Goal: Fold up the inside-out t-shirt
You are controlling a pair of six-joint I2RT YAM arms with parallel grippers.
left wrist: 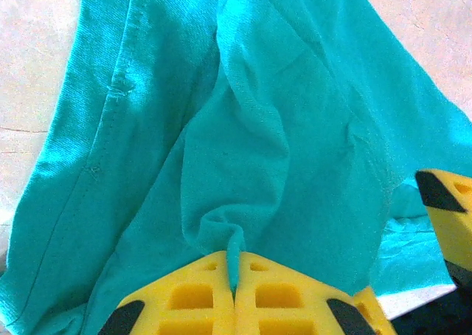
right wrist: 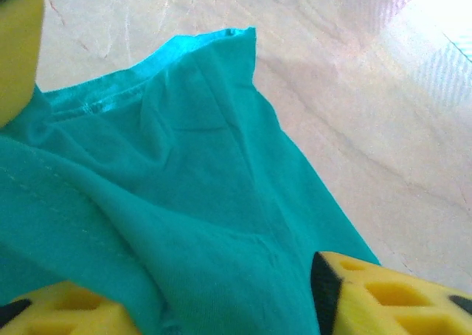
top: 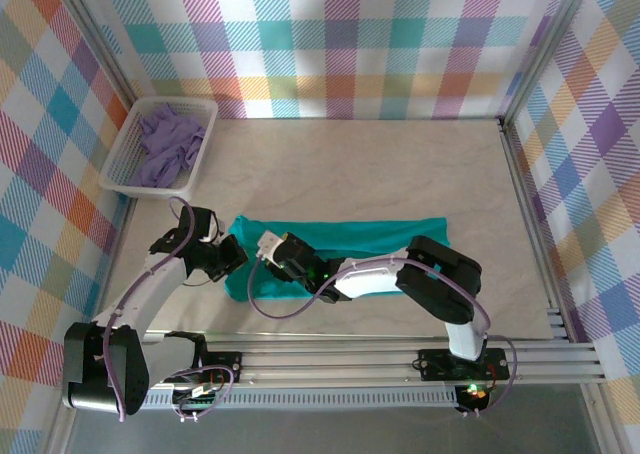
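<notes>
We see one t-shirt [top: 380, 232], a strip running left-right on the desk [top: 400, 164]; one basket [top: 203, 149]. Cloth is clamped in left fingers [left wrist: 192, 298]; right fingers [right wrist: 391, 298] sit apart astride it.

The t-shirt [top: 370, 236] is a plain, saturated teal-green, its stitching the same colour. The table [top: 400, 164] is pale beige with faint marbled veining. The walls [top: 330, 34] carry a pastel check (teal, purple, orange, yellow and pink bands on white). The basket [top: 145, 190] is white and the garment [top: 168, 139] in it lavender-purple. The left gripper [left wrist: 234, 265] and right gripper [right wrist: 221, 291] have yellow fingers with black patches, and the cables [top: 290, 314] are lilac.
</notes>
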